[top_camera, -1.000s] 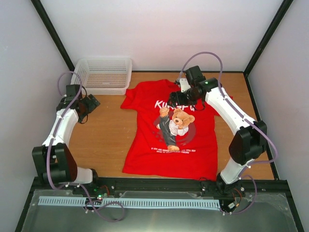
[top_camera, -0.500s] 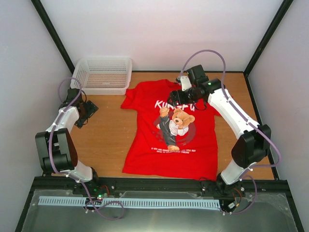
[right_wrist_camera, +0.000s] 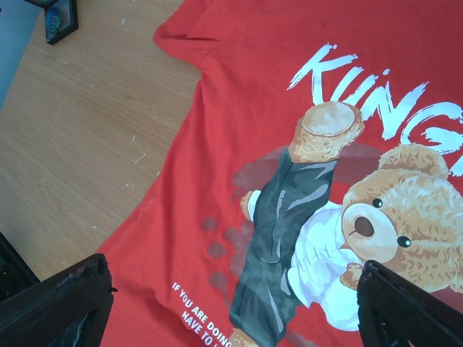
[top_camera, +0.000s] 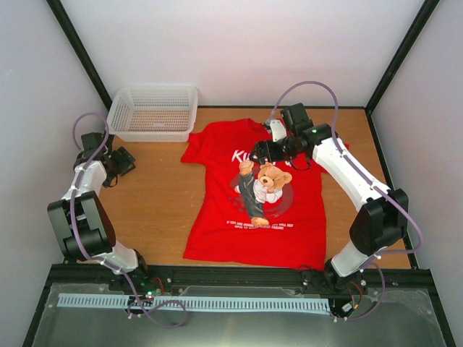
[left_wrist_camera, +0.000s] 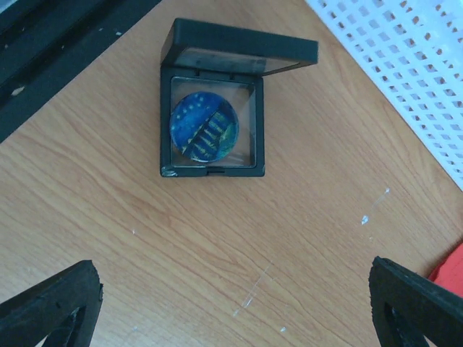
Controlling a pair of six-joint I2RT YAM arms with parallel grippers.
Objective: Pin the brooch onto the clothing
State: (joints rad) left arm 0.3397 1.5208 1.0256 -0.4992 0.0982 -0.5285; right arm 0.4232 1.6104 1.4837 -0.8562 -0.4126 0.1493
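Table (top_camera: 155,217): open wood left of the shirt.
Shirt (top_camera: 289,217): lies flat at centre-right, hem near the front edge.
Right gripper (top_camera: 259,152): spread wide, empty, above the shirt's chest.
Left gripper (left_wrist_camera: 231,311): spread wide, empty, over bare wood.
Brooch (left_wrist_camera: 205,128): in an open black case (left_wrist_camera: 239,47) by the table's left edge, apart from the shirt.
Basket (top_camera: 154,90): far-left corner, near the case.

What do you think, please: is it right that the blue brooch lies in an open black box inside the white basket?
Not quite: the open black box holding the blue brooch sits on the wooden table beside the white basket, not inside it; the left wrist view shows this.
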